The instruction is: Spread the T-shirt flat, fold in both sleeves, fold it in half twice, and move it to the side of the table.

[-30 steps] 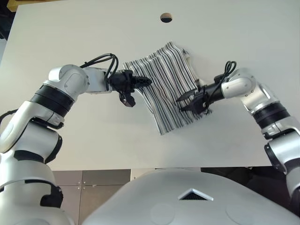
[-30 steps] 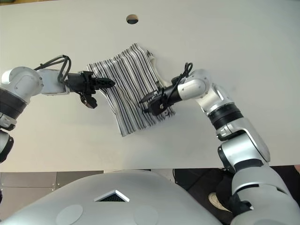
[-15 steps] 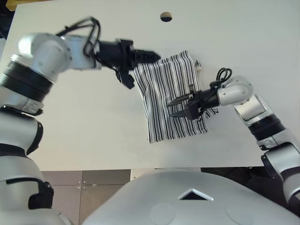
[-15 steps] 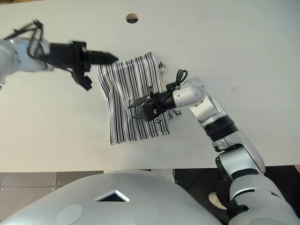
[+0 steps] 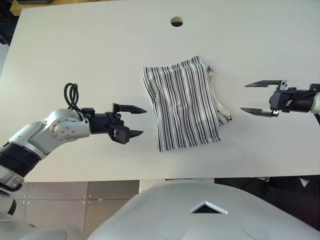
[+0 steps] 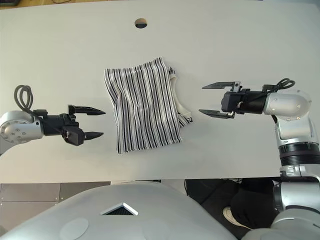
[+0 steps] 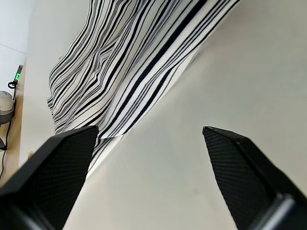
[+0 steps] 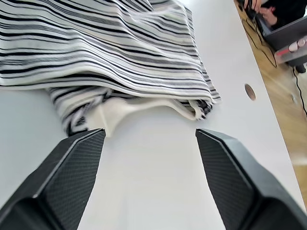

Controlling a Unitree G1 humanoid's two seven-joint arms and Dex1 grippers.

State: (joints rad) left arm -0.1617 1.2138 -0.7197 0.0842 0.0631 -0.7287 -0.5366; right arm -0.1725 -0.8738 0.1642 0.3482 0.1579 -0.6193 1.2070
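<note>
While the striped T-shirt (image 5: 182, 102) lies folded into a rough rectangle near the middle of the white desk (image 5: 75, 50), both arms sit off to its sides with nothing in them. Taking the shirt as the clock's centre, the left pincer (image 5: 144, 121) is at about 8 o'clock, just beside the shirt's lower left corner but apart from it. Its two fingers are spread wide and point toward the cloth. The right pincer (image 5: 243, 97) is at 3 o'clock, also released, with its fingers parted and aimed at the shirt's right edge across a gap of bare desk. A round cable hole (image 5: 176, 21) is cut into the desk at 12 o'clock, well apart from the shirt.

From the head views the shirt's whole outline reads at once, with a pale neckband (image 5: 218, 97) poking out along the right side. The right wrist view looks between its fingers (image 8: 72, 177) at that same edge up close. There the white neckband (image 8: 127, 109) lies tucked under several rumpled striped layers, and wooden floor shows beyond the desk's far edge. The left wrist view, framed by its own fingers (image 7: 53, 177), meets the opposite edge, where one striped layer peeks out from beneath another.
</note>
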